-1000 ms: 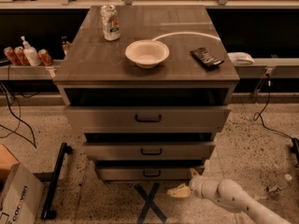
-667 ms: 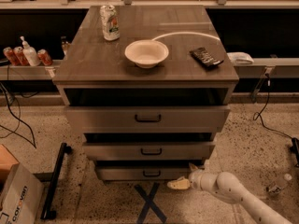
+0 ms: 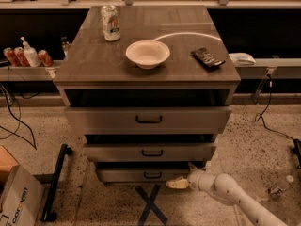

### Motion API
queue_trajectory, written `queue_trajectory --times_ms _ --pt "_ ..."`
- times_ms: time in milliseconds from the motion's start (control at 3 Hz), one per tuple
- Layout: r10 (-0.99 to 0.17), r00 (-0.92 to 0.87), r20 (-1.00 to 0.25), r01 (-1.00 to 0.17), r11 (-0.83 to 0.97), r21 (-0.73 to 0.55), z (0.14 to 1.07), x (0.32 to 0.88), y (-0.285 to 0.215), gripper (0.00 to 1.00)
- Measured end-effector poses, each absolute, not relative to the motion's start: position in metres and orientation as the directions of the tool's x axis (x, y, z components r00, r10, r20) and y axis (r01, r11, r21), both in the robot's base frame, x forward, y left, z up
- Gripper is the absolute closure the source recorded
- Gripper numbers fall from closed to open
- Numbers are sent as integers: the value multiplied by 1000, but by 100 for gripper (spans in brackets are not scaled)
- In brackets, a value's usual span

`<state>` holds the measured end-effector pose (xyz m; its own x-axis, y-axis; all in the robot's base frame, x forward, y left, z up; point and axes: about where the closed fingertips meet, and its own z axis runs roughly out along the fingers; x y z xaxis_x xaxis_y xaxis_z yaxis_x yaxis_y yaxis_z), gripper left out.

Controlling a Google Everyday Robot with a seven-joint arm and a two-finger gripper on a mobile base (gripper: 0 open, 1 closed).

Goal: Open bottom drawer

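The cabinet has three plain grey drawers. The bottom drawer [image 3: 127, 175] is the lowest and smallest front, with a small black bar handle [image 3: 152, 175] at its centre. My gripper [image 3: 176, 183] comes in low from the right on a white arm [image 3: 230, 194]. Its pale tip lies just right of and slightly below that handle, close to the drawer front. The middle drawer [image 3: 150, 152] and the top drawer [image 3: 148, 119] sit above it.
On the cabinet top stand a can [image 3: 110, 22], a white bowl [image 3: 147, 54] and a black remote [image 3: 208, 58]. A blue tape cross [image 3: 150, 204] marks the floor in front. A cardboard box [image 3: 16, 197] and a black bar [image 3: 55, 182] lie at the left.
My gripper has moved left along the floor toward the bottom drawer's handle and sits a little lower. The drawers have not moved.
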<state>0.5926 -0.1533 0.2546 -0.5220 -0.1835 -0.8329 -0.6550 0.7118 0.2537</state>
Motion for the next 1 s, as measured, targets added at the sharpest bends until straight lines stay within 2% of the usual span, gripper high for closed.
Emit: queue_trajectory --times_ms 333,1000 --pt "-194 -526 -828 -663 703 257 245 604 -144 0" --pt "-288 -590 -754 -664 705 250 202 625 -141 0"
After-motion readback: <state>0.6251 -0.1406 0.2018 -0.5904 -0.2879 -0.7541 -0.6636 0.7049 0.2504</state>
